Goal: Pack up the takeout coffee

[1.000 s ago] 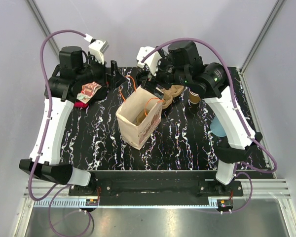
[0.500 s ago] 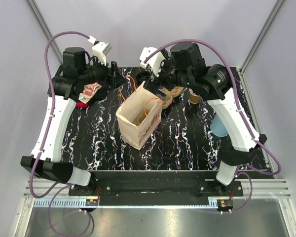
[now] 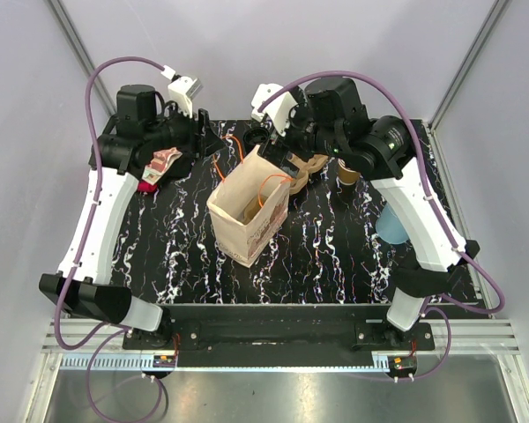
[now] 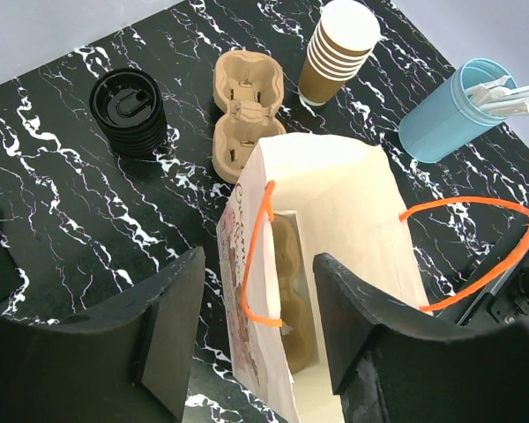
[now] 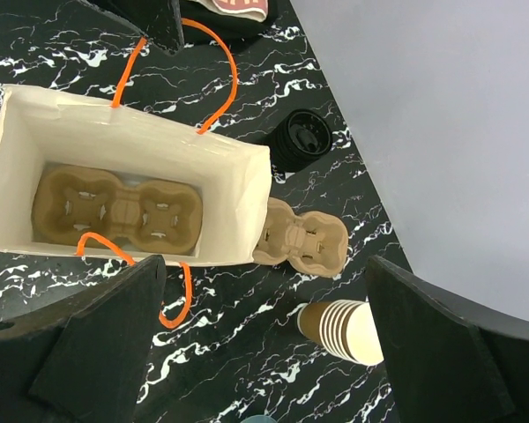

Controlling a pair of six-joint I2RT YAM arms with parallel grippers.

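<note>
No brown cup with a black lid shows in any view; the takeout coffee is out of view. A white paper bag (image 3: 247, 211) with orange handles stands open mid-table, with a brown pulp cup carrier (image 5: 115, 207) lying in its bottom. My left gripper (image 4: 257, 260) is open and empty, its fingers in the air off the bag's far left side. My right gripper (image 5: 263, 264) is open wide and empty, high above the bag's far end (image 5: 132, 141). In the top view both grippers, left (image 3: 207, 132) and right (image 3: 269, 141), hover at the bag's far side.
A second pulp carrier (image 4: 245, 106) lies behind the bag. A stack of black lids (image 4: 128, 110), a stack of lidless paper cups (image 4: 339, 48) and a light blue cup with stirrers (image 4: 445, 119) stand nearby. A red-pink packet (image 3: 159, 163) lies far left.
Both arms have shifted only slightly above the bag's far end. The bag and the other things have not moved.
</note>
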